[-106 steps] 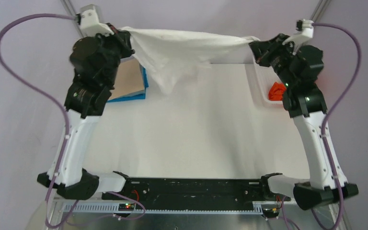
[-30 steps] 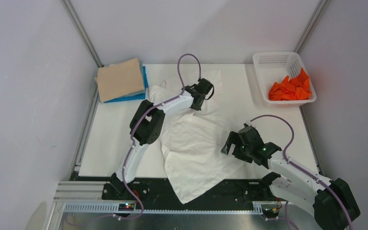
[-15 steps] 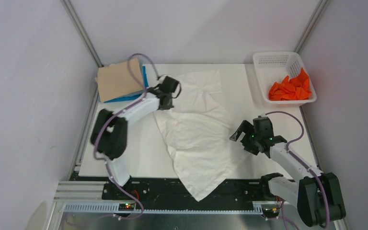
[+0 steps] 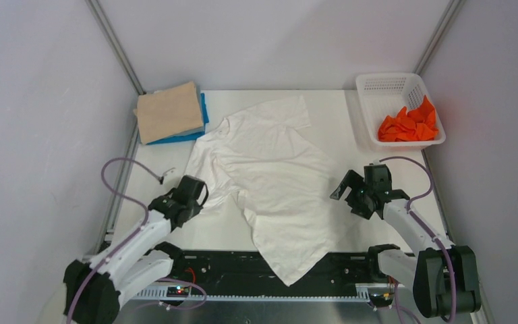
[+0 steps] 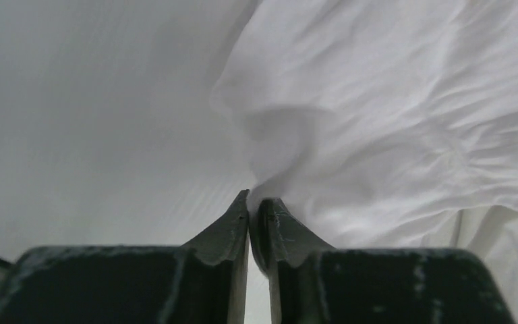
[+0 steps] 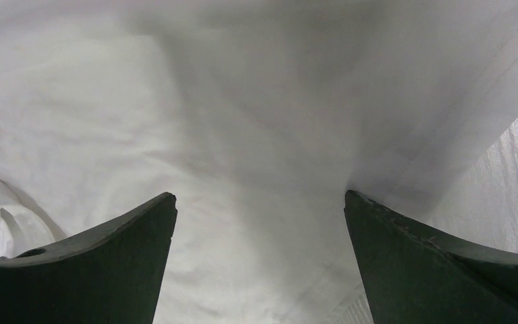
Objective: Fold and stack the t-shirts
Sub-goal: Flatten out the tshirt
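Note:
The white t-shirt (image 4: pixel 276 169) lies spread across the middle of the table, its hem hanging over the near edge. My left gripper (image 4: pixel 195 192) sits low at the shirt's left sleeve. In the left wrist view its jaws (image 5: pixel 255 202) are pinched shut on a fold of the white cloth (image 5: pixel 391 101). My right gripper (image 4: pixel 345 190) stands wide open at the shirt's right edge, with white cloth (image 6: pixel 243 101) below and between its fingers (image 6: pixel 260 202), not gripped. A folded beige t-shirt (image 4: pixel 167 111) rests on a folded blue one (image 4: pixel 202 121) at the back left.
A white lattice basket (image 4: pixel 384 81) at the back right holds a crumpled orange t-shirt (image 4: pixel 408 123). Grey walls and metal posts close in the table on three sides. The black rail with the arm bases (image 4: pixel 222 266) runs along the near edge.
My left arm has swung from the back by the folded stack to the front left, drawing the sleeve with it. The white shirt now lies flatter and wider. The right gripper has come down low and opened.

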You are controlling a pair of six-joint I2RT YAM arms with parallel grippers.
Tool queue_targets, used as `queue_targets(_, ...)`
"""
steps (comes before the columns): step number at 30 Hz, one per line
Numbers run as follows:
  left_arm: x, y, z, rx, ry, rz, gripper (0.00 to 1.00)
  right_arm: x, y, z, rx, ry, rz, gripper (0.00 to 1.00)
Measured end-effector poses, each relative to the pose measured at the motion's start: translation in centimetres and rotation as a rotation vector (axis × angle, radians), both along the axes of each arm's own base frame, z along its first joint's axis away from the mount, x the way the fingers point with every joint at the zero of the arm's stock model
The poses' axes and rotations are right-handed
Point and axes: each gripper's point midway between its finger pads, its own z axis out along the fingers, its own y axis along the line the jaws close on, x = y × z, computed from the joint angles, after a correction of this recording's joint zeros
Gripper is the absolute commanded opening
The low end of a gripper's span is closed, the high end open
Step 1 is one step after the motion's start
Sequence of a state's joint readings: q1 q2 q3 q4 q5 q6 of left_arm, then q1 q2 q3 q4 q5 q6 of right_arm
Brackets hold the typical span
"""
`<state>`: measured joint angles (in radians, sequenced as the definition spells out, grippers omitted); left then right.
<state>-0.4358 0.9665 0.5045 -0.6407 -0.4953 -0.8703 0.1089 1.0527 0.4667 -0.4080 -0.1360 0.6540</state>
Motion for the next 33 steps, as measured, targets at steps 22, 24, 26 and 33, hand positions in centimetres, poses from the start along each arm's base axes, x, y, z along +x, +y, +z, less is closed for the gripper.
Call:
queue_targets(22,-1.8,7.0,5.0,0.051,-0.142,0.384,1.0,-0.2,-5.5,0.9,-0.19,0.071,-0.113,0.99)
queue_targets(24,-0.1,5.6,6.9,-0.012,-0.194,0.32,1.0,0.7,-6.0,2.5,-0.208,0.037,-0.13,1.0)
queue_targets(26,2.3,3.0,8.7,-0.106,-0.248,0.2,1.0,1.5,-5.9,3.9,-0.215,-0.015,-0.129,0.99)
queue_targets(33,9.4,-7.5,11.3,-0.179,-0.216,-0.258,1.0,0.5,-0.2,5.1,-0.154,-0.081,0.031,1.0)
